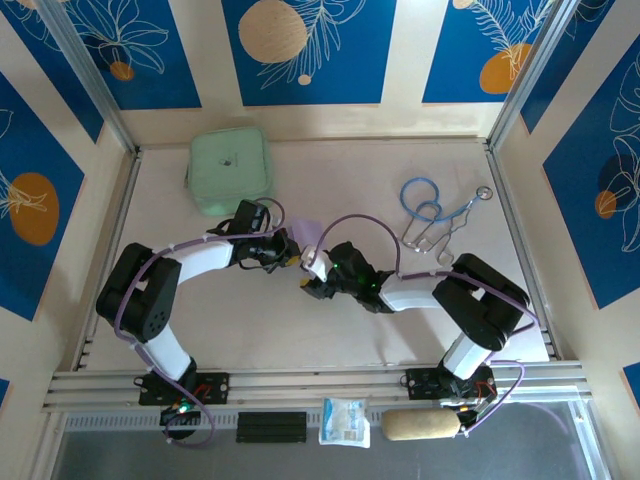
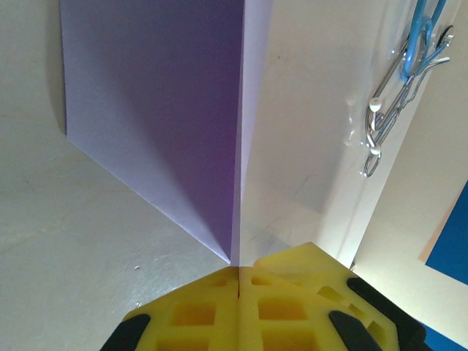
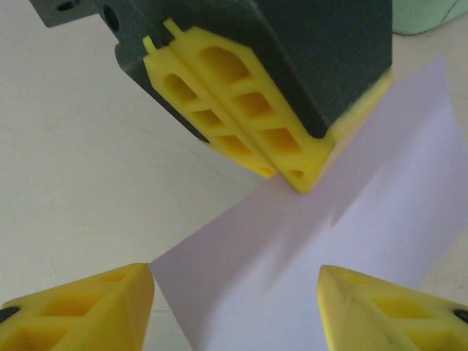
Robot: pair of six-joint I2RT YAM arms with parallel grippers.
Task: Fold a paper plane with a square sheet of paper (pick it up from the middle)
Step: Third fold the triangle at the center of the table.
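The square sheet of paper [image 2: 161, 110] is pale lilac and stands folded along a sharp crease above the table. My left gripper [image 2: 238, 273] is shut on the sheet at the crease's near end. In the top view the paper [image 1: 306, 239] sits mid-table between the left gripper [image 1: 297, 258] and the right gripper [image 1: 313, 279]. In the right wrist view the left gripper's yellow fingers [image 3: 248, 124] pinch the sheet [image 3: 314, 241] from above. My right gripper [image 3: 235, 311] is open, one finger on each side of the sheet's lower corner, touching nothing. A paper plane is out of view.
A mint-green pouch [image 1: 231, 170] lies at the back left of the table. A blue loop with metal clips [image 1: 437, 212] lies at the back right. A small packet [image 1: 345, 421] and a tan roll [image 1: 422, 424] sit below the front rail.
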